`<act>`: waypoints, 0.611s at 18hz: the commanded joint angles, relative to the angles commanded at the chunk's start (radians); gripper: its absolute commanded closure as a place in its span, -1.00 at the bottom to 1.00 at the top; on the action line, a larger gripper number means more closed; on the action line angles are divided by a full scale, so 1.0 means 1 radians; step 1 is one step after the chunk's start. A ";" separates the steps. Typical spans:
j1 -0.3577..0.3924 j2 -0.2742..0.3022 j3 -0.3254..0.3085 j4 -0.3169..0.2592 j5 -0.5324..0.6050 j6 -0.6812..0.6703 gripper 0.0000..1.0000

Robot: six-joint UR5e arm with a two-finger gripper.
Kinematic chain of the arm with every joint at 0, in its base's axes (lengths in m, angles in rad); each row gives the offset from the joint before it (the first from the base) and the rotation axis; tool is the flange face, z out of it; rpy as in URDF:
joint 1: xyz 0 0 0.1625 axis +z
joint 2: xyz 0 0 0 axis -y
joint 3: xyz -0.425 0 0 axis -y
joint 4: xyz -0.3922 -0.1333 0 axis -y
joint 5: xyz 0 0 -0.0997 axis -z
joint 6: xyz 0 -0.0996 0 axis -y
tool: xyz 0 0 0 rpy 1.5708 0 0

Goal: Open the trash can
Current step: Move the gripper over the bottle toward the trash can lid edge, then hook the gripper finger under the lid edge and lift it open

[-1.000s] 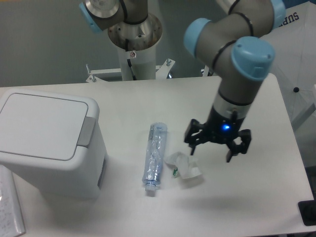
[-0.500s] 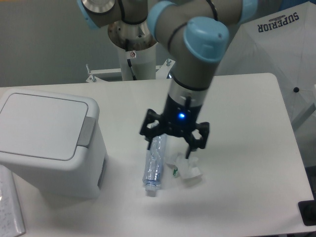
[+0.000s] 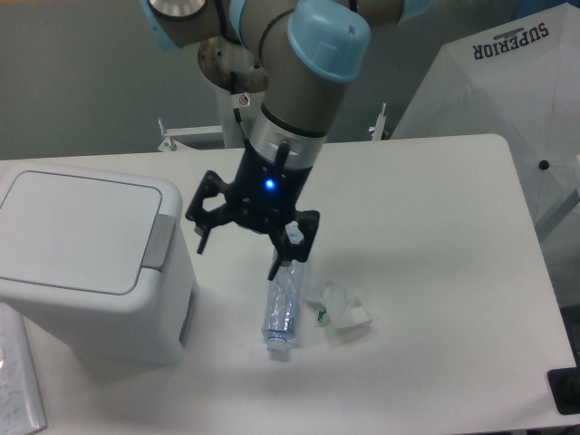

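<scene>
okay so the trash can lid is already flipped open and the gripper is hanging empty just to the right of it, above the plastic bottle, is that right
Not quite: the camera view shows the trash can with its flat lid shut, lying level on the rim. The rest holds: the gripper hangs open and empty just right of it, above the plastic bottle.

Trash can (image 3: 86,258) left; bottle (image 3: 283,308) centre; crumpled wrapper (image 3: 343,306) just right.

From my seat I see a smooth white plastic trash can (image 3: 86,263) with a matt grey tab, a clear crinkled plastic bottle (image 3: 283,306), crumpled glossy wrapping (image 3: 342,307) on the matt white table (image 3: 453,236), and a matt black gripper (image 3: 239,251).
</scene>
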 joint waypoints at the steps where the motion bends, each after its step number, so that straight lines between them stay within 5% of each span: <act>1: -0.011 0.000 -0.003 0.006 0.000 0.000 -1.00; 11: -0.042 -0.018 -0.009 0.055 0.002 -0.064 -1.00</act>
